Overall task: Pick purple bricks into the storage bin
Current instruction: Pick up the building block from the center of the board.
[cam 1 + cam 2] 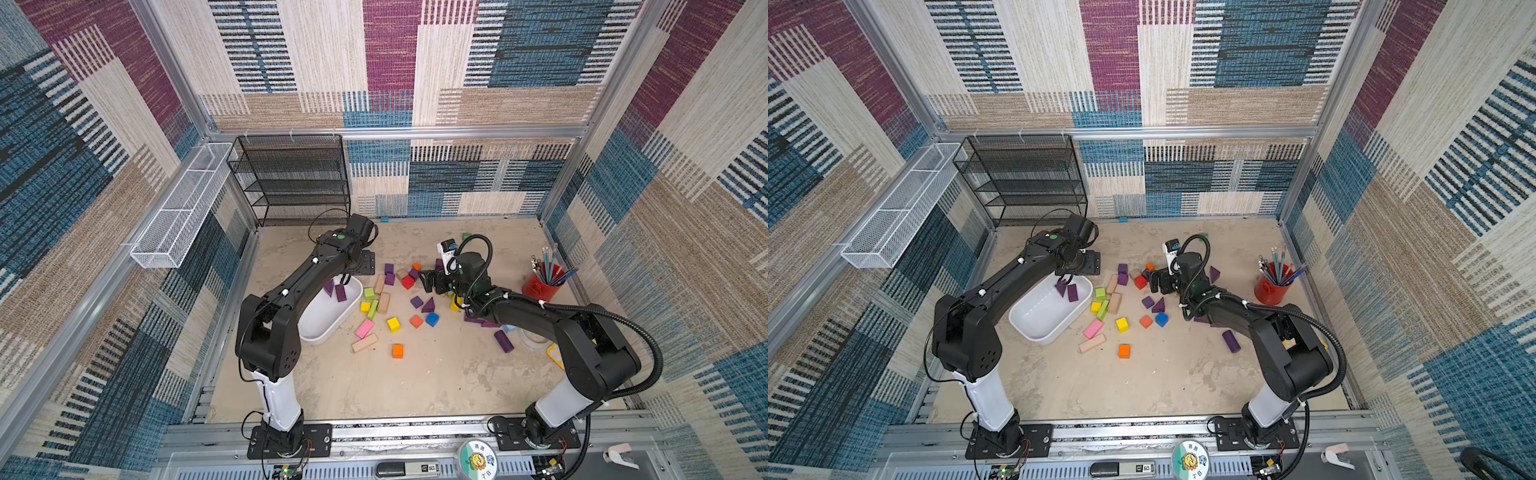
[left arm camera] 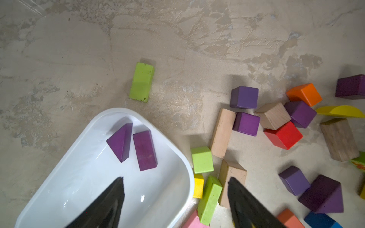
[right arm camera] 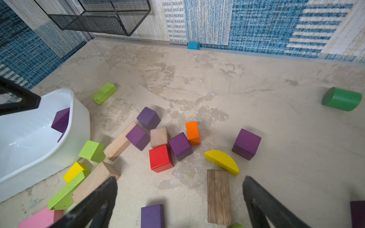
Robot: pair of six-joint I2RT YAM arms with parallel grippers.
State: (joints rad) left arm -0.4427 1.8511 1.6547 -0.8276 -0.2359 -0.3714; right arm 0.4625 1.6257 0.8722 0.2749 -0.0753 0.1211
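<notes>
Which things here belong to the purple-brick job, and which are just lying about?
Job: storage bin; purple wedge and purple oblong inside it; loose purple cubes; purple cylinder.
Lying about: red cube; pink oblong; blue cube; pencil cup; black mesh rack; white wire basket.

You have bright, even light from overhead in both top views, and the surface (image 1: 415, 382) reads clearly with no deep shade. The wide lens splays the walls (image 1: 83, 166) outward toward the corners. At the wrists, the purple bricks (image 3: 246, 144) are sharp and throw short, soft shadows. The storage bin (image 2: 79, 177) carries small white glints. The left pincer (image 2: 175, 179) and right pincer (image 3: 180, 177) are dark and out of focus.
</notes>
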